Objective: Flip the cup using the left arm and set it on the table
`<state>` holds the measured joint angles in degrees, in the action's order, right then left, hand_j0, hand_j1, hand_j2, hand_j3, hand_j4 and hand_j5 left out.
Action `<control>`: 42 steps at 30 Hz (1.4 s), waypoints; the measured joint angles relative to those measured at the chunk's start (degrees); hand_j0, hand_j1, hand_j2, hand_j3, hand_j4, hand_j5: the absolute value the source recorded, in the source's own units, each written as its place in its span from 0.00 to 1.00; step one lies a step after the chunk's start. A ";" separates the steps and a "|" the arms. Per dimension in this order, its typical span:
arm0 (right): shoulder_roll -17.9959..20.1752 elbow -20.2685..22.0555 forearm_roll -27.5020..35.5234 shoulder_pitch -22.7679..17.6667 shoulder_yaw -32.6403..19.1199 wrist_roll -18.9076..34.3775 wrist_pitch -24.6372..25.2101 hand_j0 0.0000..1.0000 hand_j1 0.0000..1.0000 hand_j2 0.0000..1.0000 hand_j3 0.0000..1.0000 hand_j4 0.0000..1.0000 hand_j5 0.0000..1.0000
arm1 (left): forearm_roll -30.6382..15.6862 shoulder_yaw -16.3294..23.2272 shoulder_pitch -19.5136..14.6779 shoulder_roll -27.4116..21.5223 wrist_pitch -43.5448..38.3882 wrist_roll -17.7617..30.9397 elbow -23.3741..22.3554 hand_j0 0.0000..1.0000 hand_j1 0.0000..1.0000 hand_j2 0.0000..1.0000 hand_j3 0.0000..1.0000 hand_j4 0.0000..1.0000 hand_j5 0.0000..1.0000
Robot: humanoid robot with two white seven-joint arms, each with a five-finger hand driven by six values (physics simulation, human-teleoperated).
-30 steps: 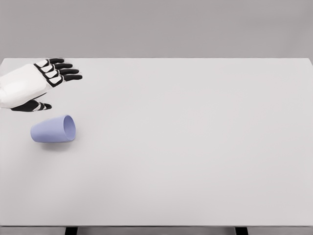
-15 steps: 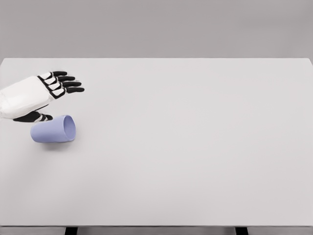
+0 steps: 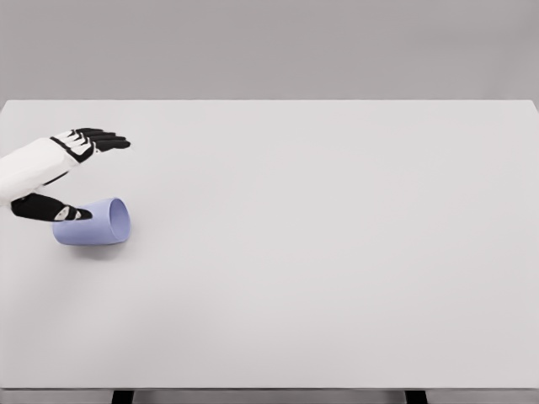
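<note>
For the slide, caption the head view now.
Open left hand reaches over a lavender cup lying on its side on the white table.

cup (image 3: 94, 222) on its side on tabletop (image 3: 337, 252), near left edge, mouth toward right | left hand (image 3: 50, 168) just behind cup, thumb (image 3: 50, 209) over its base end

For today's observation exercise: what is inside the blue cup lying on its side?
The blue cup opens rightward; only its rim and shallow inner wall show, seemingly empty. The deeper interior is hidden.
</note>
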<state>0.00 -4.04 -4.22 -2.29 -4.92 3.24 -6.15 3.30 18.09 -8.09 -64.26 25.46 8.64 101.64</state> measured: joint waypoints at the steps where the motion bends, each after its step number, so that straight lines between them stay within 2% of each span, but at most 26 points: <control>1: 0.00 0.01 0.00 0.00 0.00 0.00 0.00 1.00 1.00 1.00 1.00 1.00 1.00 | -1.18 0.36 0.00 -0.24 -1.54 0.38 0.04 1.00 1.00 1.00 1.00 1.00 1.00; 11: 0.00 0.00 0.00 0.00 0.00 0.00 0.00 1.00 1.00 1.00 1.00 1.00 1.00 | -5.30 4.37 -0.18 0.35 -16.03 3.82 0.27 1.00 1.00 1.00 1.00 1.00 1.00; 18: 0.00 0.00 0.00 0.00 0.00 0.00 0.00 1.00 1.00 1.00 1.00 1.00 1.00 | -8.82 5.42 -0.18 1.07 -23.06 4.81 0.27 1.00 1.00 1.00 1.00 1.00 1.00; 33: 0.00 0.00 0.00 0.00 0.00 0.00 0.00 1.00 1.00 1.00 1.00 1.00 1.00 | -13.26 6.97 -0.35 2.72 -28.86 5.04 0.30 1.00 1.00 1.00 1.00 1.00 1.00; 42: 0.00 0.00 0.00 0.00 0.00 0.00 0.01 1.00 1.00 1.00 1.00 1.00 1.00 | -13.59 7.71 -0.44 2.81 -33.00 5.09 1.36 1.00 1.00 1.00 1.00 1.00 1.00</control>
<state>0.00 -4.03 -4.22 -2.29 -4.92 3.24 -6.14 -10.29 25.81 -8.53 -61.45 -7.54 13.72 103.00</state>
